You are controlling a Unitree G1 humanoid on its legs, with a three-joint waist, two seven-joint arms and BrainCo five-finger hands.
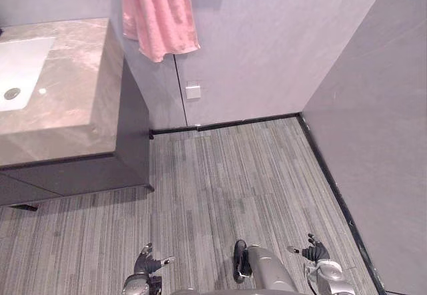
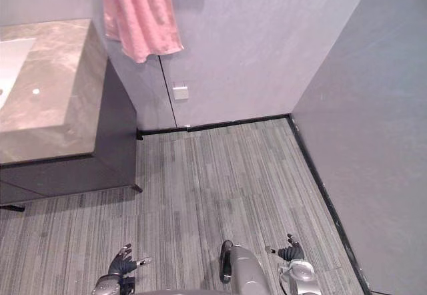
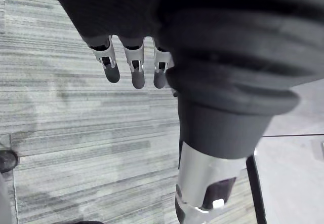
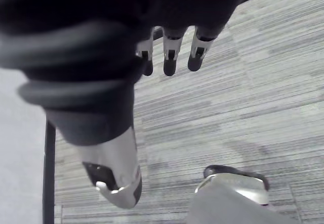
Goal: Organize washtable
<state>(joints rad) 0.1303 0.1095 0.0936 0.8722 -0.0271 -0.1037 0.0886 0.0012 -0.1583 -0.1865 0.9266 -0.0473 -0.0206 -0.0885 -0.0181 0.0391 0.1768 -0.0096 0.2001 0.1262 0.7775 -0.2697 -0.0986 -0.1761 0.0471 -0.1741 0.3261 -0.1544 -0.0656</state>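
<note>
The washtable with a brown marble top stands at the far left, a white sink set into it. A pink towel hangs on the wall behind its right end. My left hand hangs low over the floor near the bottom left, fingers relaxed and holding nothing. My right hand hangs at the bottom right, also open and empty. In the wrist views the fingers of the left and the fingers of the right point down at a slant at the carpet.
Grey striped carpet floor spreads between the washtable and a grey wall on the right. A small white wall plate sits low on the back wall. A dark skirting strip runs along the walls.
</note>
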